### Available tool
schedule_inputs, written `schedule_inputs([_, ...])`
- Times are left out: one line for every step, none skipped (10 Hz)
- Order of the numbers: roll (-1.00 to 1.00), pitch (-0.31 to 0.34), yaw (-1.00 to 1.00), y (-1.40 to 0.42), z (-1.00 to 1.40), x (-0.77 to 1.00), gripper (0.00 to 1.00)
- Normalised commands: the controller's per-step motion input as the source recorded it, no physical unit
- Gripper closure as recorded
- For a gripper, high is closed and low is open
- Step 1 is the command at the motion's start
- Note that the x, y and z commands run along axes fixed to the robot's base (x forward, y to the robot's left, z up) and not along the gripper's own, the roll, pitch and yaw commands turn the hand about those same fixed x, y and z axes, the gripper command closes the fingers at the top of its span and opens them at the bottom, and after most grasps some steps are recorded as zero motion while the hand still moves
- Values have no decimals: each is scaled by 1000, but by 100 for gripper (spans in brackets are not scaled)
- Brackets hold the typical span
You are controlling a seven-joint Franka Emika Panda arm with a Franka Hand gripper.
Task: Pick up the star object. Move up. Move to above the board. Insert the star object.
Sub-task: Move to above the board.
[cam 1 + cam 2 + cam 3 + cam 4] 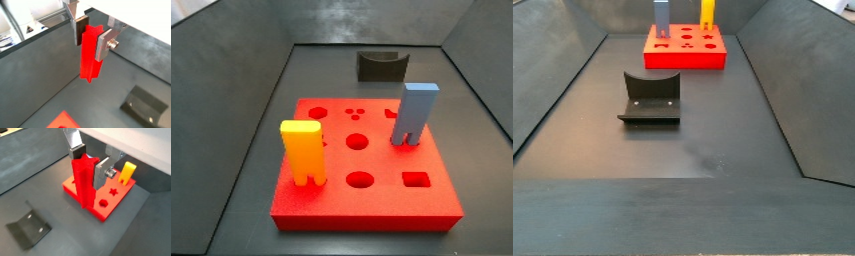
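Observation:
My gripper (91, 42) is shut on the star object (89, 60), a slim bright red post with a star cross-section, which hangs upright between the fingers in both wrist views (85, 183). It is held in the air, clear of the floor. The board (100, 210), a thick red slab with shaped holes, lies below and just beyond the post's lower end; one corner of it shows in a wrist view (63, 121). A star-shaped hole (114, 192) shows in its top. The board shows in both side views (372, 205) (684, 60); the gripper and the post do not.
A yellow peg (302, 152) and a blue-grey peg (416, 113) stand in the board. The dark fixture (649, 97) stands on the grey floor between the board and the bin's near end; it also shows in a wrist view (143, 105). Sloped bin walls surround the floor.

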Motion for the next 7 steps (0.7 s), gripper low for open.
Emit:
schedule_inputs([-5, 126, 9, -1000, 77, 330, 100])
schedule_inputs([5, 127, 9, -1000, 82, 338, 100])
schedule_inputs([2, 137, 10, -1000, 86, 356, 100])
schedule_inputs([4, 144, 7, -989, 89, 385, 100])
schedule_inputs([10, 143, 11, -808, 78, 328, 100])
schedule_inputs([31, 138, 9, -433, 55, 213, 100])
schedule_inputs([39, 109, 9, -253, 38, 145, 100])
